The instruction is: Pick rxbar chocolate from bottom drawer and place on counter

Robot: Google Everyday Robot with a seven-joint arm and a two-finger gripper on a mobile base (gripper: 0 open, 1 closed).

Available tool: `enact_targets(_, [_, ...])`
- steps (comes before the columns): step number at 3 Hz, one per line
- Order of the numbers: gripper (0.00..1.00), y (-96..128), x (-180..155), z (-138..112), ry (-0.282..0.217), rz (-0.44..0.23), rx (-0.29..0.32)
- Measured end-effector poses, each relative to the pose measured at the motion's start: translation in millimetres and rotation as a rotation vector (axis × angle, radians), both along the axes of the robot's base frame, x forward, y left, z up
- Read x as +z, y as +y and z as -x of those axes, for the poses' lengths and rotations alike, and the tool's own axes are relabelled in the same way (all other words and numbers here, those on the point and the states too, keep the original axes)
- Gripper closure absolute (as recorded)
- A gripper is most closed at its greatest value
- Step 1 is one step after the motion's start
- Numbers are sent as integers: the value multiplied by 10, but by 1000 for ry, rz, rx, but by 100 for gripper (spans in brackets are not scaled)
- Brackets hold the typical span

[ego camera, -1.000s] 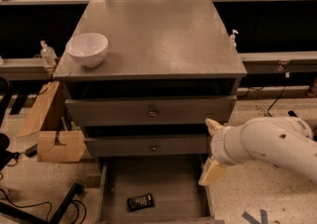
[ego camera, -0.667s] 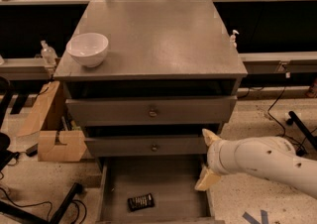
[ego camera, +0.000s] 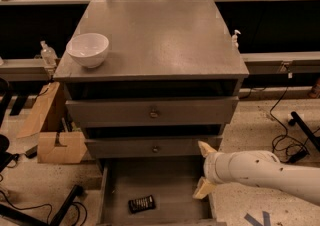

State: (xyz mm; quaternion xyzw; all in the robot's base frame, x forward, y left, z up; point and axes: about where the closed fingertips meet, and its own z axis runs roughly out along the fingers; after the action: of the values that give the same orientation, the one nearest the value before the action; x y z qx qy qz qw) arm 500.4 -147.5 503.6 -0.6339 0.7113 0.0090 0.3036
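Bottom drawer (ego camera: 167, 182) pulled out, floor visible. Rxbar chocolate (ego camera: 141, 203) lies flat on drawer floor, front-left of centre, slightly skewed. Gripper (ego camera: 204, 169) at drawer's right wall, just below lower drawer front (ego camera: 155, 148), fingers spread apart, nothing between them. Bar well left of gripper, not touching. White arm (ego camera: 265, 172) enters from right. Counter (ego camera: 165, 35) holds white bowl (ego camera: 88, 49) at front-left corner. Cardboard box (ego camera: 56, 146) on floor left of cabinet.
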Motion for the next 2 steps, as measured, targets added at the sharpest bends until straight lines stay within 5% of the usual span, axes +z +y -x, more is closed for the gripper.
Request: enact_targets(2, [0,101,-189,-41,25,24,20])
